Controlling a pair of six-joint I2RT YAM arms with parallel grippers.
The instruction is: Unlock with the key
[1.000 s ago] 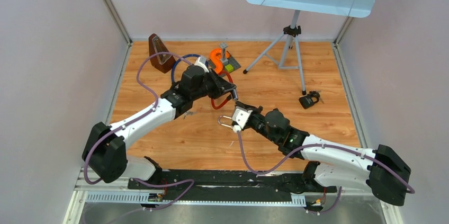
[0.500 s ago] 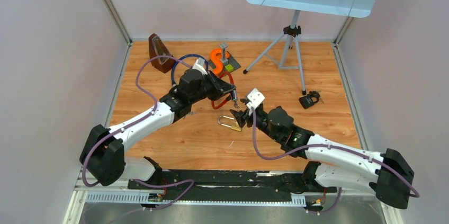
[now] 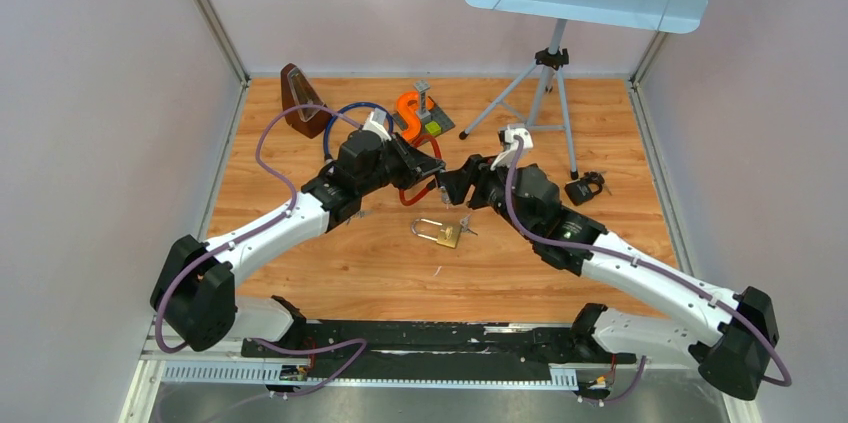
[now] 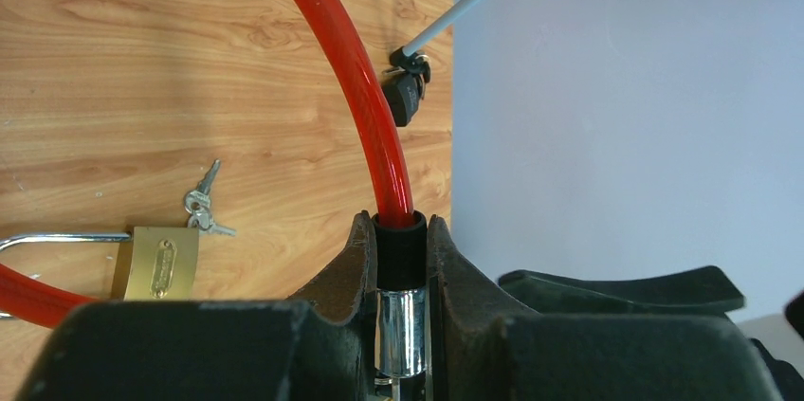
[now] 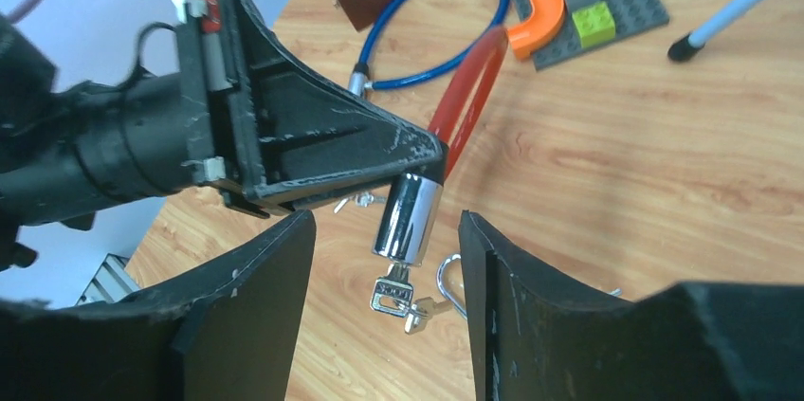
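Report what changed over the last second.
The right gripper opened and swung forward toward the left gripper; its open jaws now flank the chrome end of the red cable lock without touching it. The left gripper stays clamped on that cable lock; the other items have not moved.

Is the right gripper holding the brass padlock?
No, the brass padlock lies on the table, clear of the open right gripper.

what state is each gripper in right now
left gripper: closed on the cable lock
right gripper: open, holding nothing
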